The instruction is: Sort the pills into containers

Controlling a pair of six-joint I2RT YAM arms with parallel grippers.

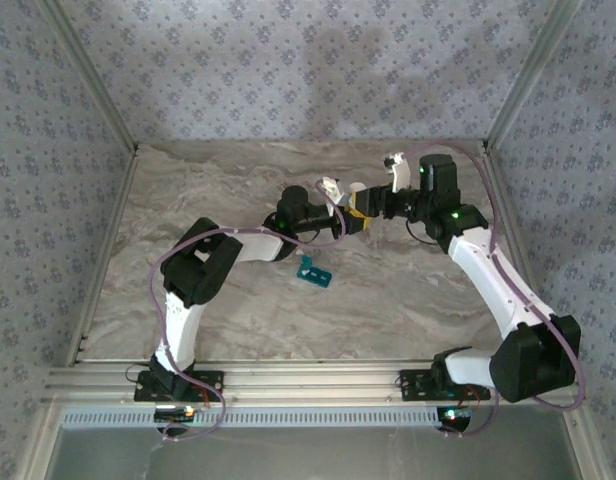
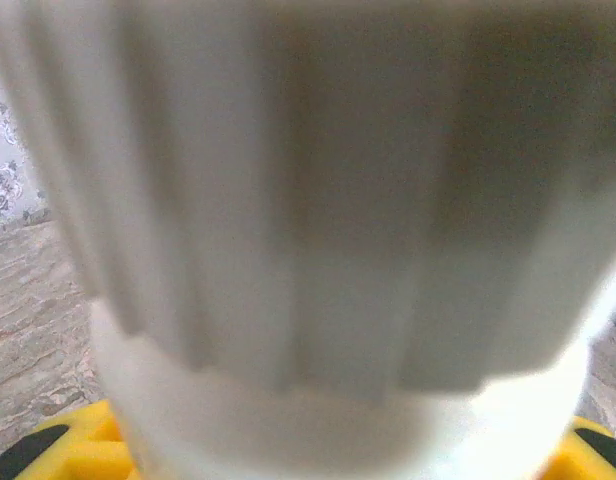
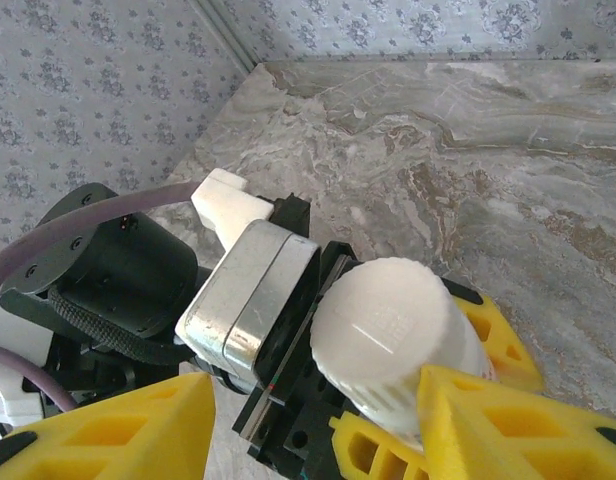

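Observation:
The containers (image 1: 315, 271), a small teal strip, lie on the marble table just in front of the left forearm. My left gripper (image 1: 356, 220) (image 2: 328, 462) is shut on a white ribbed-cap bottle (image 2: 318, 200) (image 3: 388, 330), held above the table's middle. In the left wrist view its yellow fingers (image 2: 73, 450) peek out beside the blurred cap. My right gripper (image 1: 380, 207) (image 3: 313, 390) faces the cap from the other side. Its jaws are open: one yellow finger (image 3: 518, 420) touches the cap's edge, the other (image 3: 108, 430) stands well off. The pills are hidden.
The marble table (image 1: 228, 300) is walled in by patterned panels at the back and on both sides. A metal rail (image 1: 308, 380) runs along the near edge by the arm bases. Both wrists meet over the table's middle back.

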